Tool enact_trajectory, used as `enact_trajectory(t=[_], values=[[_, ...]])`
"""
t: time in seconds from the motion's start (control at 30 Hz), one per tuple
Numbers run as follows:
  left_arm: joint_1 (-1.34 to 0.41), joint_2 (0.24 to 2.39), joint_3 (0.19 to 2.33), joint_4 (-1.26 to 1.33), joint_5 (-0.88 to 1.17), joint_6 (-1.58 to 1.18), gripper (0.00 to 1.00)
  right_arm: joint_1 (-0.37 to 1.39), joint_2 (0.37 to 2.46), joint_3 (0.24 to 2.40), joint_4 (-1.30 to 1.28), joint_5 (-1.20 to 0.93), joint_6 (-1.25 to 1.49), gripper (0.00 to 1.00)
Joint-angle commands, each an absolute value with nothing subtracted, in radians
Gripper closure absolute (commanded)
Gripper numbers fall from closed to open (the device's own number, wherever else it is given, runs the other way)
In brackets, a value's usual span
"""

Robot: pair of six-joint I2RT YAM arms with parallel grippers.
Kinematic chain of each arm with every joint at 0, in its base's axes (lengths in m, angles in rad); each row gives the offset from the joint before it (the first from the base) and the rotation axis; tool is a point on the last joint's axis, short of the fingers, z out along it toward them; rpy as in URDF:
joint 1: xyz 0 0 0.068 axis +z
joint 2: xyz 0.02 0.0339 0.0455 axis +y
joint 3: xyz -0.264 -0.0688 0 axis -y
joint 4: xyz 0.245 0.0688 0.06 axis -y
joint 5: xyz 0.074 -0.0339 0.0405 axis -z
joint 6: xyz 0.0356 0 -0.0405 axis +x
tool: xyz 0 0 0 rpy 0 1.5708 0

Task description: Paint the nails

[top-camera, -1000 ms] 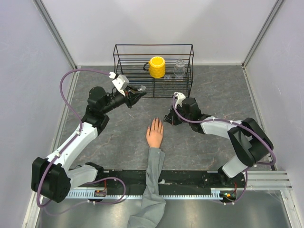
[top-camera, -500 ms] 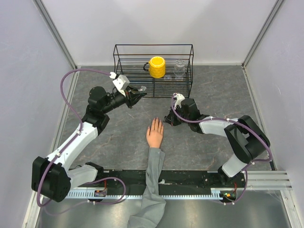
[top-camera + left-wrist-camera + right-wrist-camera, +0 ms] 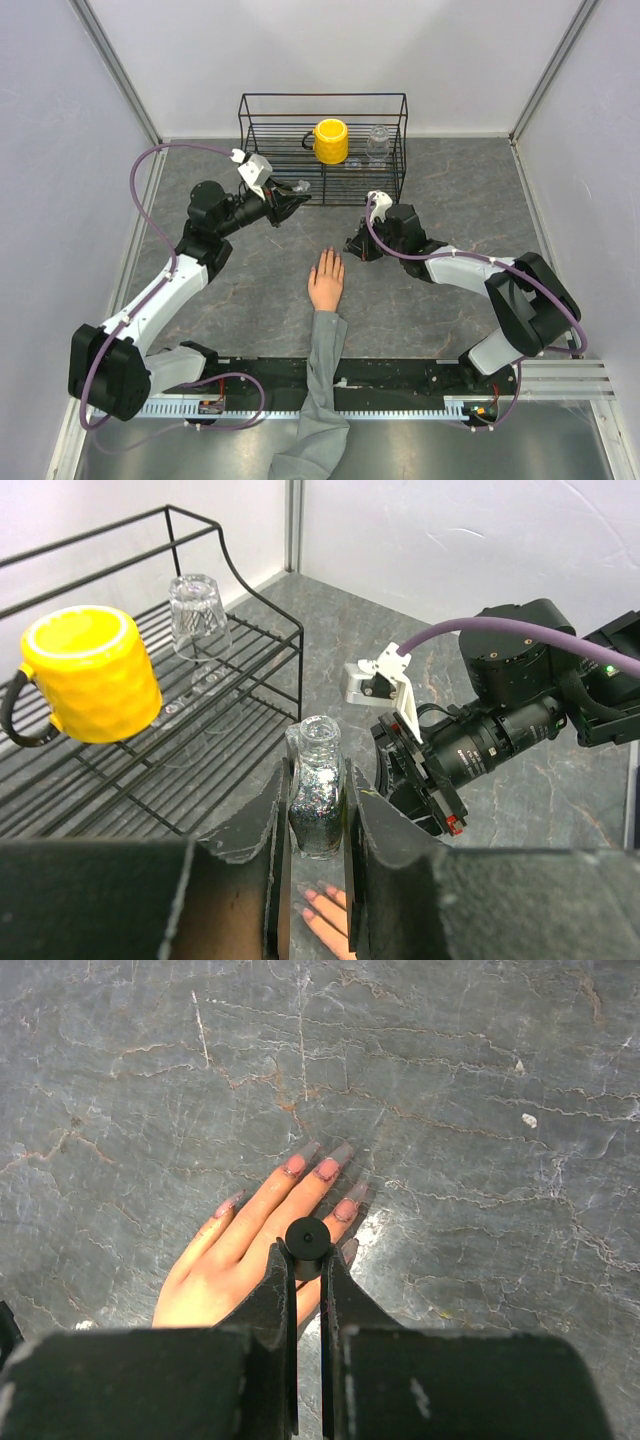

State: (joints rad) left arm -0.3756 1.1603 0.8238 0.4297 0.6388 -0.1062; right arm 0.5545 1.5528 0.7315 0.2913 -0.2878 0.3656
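Observation:
The peach mannequin hand [image 3: 326, 283] lies flat on the grey table, fingers pointing away, with a grey sleeve [image 3: 322, 380] behind it. Its nails [image 3: 327, 1169] show pinkish in the right wrist view. My right gripper [image 3: 308, 1256] is shut on a small black brush cap [image 3: 307, 1236], hovering above the fingers on the hand's right side [image 3: 352, 245]. The brush itself is hidden under the cap. My left gripper [image 3: 318, 815] is shut on a glitter polish bottle [image 3: 318, 750], its neck uncapped, held up left of the hand [image 3: 293, 195].
A black wire rack [image 3: 322, 150] stands at the back with a yellow mug [image 3: 331, 141] and an upturned clear glass [image 3: 378, 143] on it. The rack is close behind the left gripper. Grey walls close in the table on three sides.
The right gripper has risen slightly, its arm adjusting behind it. The left arm and the bottle have barely moved.

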Motion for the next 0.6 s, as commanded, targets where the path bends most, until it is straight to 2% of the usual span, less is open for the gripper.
enact_trajectory(t=[0.0, 0.2, 0.33, 0.57], values=[[-0.377, 1.175, 0.89, 0.485, 0.629, -0.166, 0.98, 0.555, 1.537, 0.744, 0.319, -0.295, 0.364, 1.0], [-0.379, 1.216, 1.049, 0.298, 0.623, -0.135, 0.98, 0.557, 1.565, 0.773, 0.259, -0.288, 0.4, 1.0], [-0.377, 1.2, 1.075, 0.18, 0.583, -0.088, 0.98, 0.557, 1.528, 0.767, 0.22, -0.291, 0.397, 1.0], [-0.397, 1.169, 1.071, 0.137, 0.543, -0.138, 0.98, 0.557, 1.496, 0.795, 0.114, -0.238, 0.316, 1.0]])
